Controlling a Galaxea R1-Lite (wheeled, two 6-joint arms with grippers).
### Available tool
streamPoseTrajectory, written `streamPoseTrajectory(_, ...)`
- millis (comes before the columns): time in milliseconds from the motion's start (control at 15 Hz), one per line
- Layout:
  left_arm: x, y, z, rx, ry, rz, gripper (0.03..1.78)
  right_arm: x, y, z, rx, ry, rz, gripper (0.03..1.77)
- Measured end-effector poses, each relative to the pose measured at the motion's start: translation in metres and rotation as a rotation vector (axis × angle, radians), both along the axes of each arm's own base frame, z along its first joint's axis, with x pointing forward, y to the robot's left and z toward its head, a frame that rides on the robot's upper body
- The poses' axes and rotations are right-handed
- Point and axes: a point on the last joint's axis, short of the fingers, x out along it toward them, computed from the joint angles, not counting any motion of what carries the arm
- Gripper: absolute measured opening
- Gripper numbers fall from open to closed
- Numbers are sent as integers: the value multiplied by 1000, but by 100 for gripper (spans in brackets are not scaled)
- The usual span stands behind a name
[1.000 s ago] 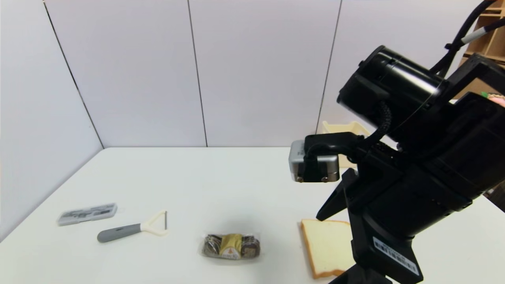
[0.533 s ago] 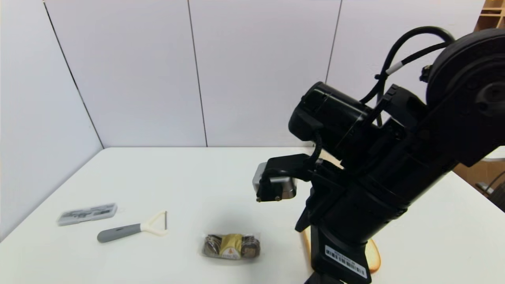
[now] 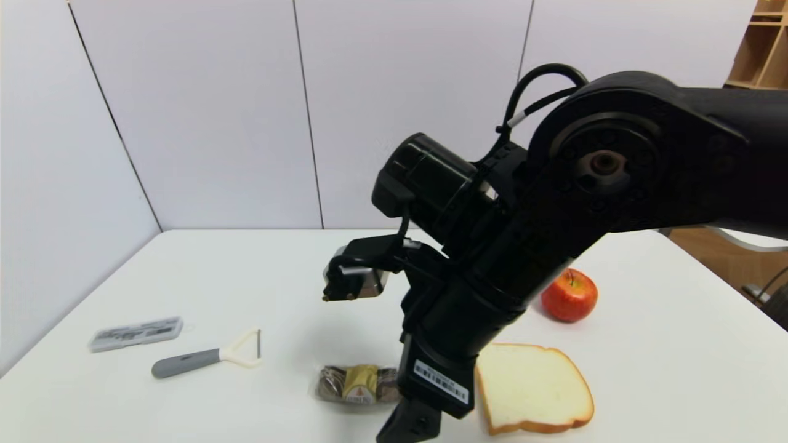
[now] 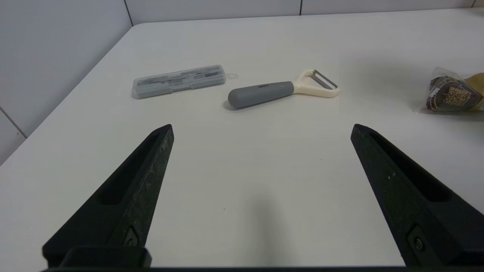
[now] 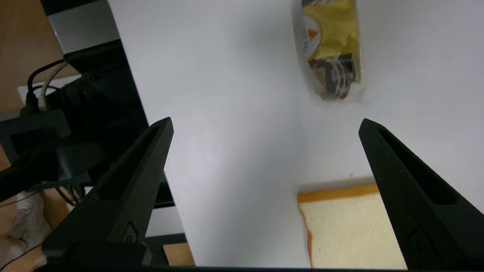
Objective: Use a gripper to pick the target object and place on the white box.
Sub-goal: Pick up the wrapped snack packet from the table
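Note:
The target object (image 3: 356, 384), a clear pack with a gold chocolate between brown ones, lies near the table's front edge. It also shows in the left wrist view (image 4: 452, 94) and the right wrist view (image 5: 331, 49). My right arm (image 3: 492, 246) reaches down over the table and covers the pack's right end. The right gripper (image 5: 264, 124) hangs open above bare table between the pack and a bread slice, holding nothing. The left gripper (image 4: 261, 126) is open and empty, low over the table's left part. The white box is hidden behind the right arm.
A bread slice (image 3: 532, 387) lies just right of the pack, with a red apple (image 3: 569, 296) behind it. A grey-handled peeler (image 3: 206, 357) and a grey clear case (image 3: 136, 333) lie at the left. The table's front edge (image 5: 151, 151) is close under the right gripper.
The right arm has swung left and down across the head view toward the pack. It now uncovers the apple and the bread, and hides the pack's right end and the white box.

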Motion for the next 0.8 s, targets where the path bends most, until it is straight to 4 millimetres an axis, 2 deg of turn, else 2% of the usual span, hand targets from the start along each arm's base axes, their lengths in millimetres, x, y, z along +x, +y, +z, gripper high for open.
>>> streamPoseTrajectory(333,0,0,0,0,0,0,169,21,25,-17,61,-93,-21,170)
streamPoseTrajectory(800,0,0,0,0,0,0,169,38,40,-58,-17,-38,-28,170)
